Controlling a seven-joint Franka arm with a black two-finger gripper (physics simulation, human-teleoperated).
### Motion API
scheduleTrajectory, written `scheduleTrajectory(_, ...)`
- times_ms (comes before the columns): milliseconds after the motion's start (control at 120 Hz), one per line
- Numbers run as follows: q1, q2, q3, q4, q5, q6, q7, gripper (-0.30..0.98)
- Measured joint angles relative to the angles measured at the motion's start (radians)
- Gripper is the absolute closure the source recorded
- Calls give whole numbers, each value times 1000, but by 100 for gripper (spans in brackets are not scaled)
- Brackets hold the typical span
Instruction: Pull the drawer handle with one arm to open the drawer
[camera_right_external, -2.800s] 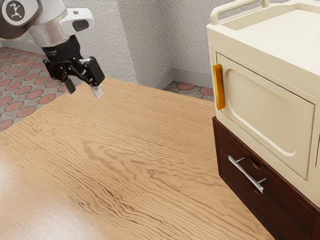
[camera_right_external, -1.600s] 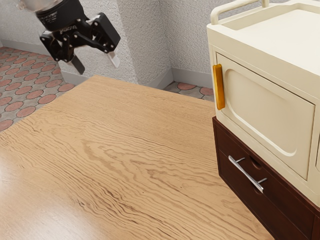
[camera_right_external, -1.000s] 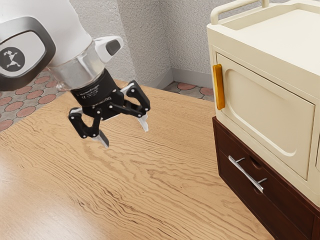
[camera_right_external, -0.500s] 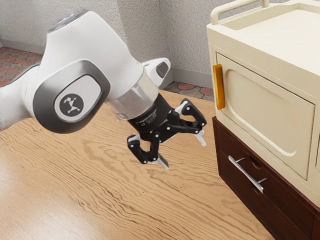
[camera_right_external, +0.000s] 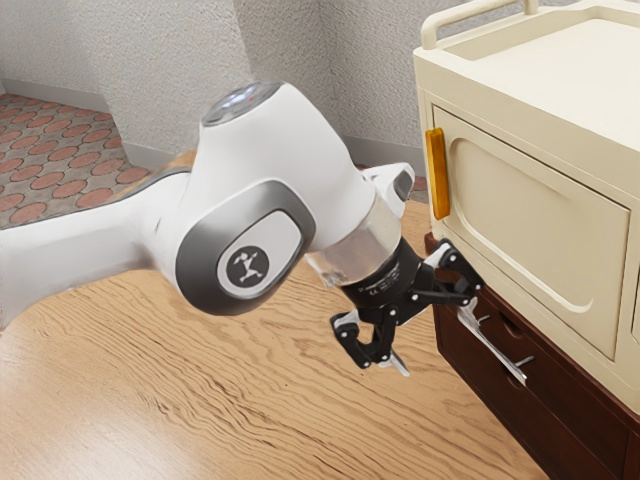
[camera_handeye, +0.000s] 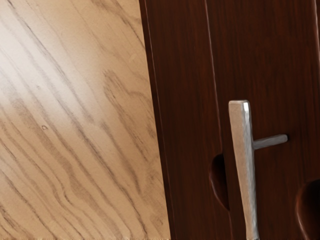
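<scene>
Diagonally, a white robotic arm (camera_right_external: 250, 170) reaches in from the exterior view's left above a wood-grained table (camera_right_external: 250, 400), its black claw (camera_right_external: 438, 347) spread wide at the silver handle (camera_right_external: 496, 350) of a dark wooden drawer (camera_right_external: 565, 415). The claw's two fingers stand well apart, grasping nothing between them; one overlaps the far-left end of the handle in the exterior view, though whether they touch cannot be told.

The handle, a single straight bar on two short posts (camera_right_external: 524, 361), is fixed to the drawer front. Its long axis runs level along that front, nearly parallel to the drawer's seams, sloping down toward the exterior view's right. The wrist view shows one squared end of the bar and one of its posts, with the table beyond the drawer unit's edge. Two rounded recesses (camera_right_external: 511, 326) flank the bar, one on each side. The drawer is shut, its front flush with the dark unit (camera_right_external: 434, 300) around it.

Atop the unit sits one cream cabinet (camera_right_external: 530, 90), fitted with one upright orange handle (camera_right_external: 438, 175) beside its closed door panel (camera_right_external: 530, 210) and a raised rail (camera_right_external: 480, 14) on top. Farther back, floor tiles (camera_right_external: 60, 160) in red and gray meet rough pale walls (camera_right_external: 170, 60).
</scene>
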Motion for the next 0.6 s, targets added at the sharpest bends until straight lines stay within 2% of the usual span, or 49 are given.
scheduleTrajectory(600,5,74,-17,29,-4,55,-77,4)
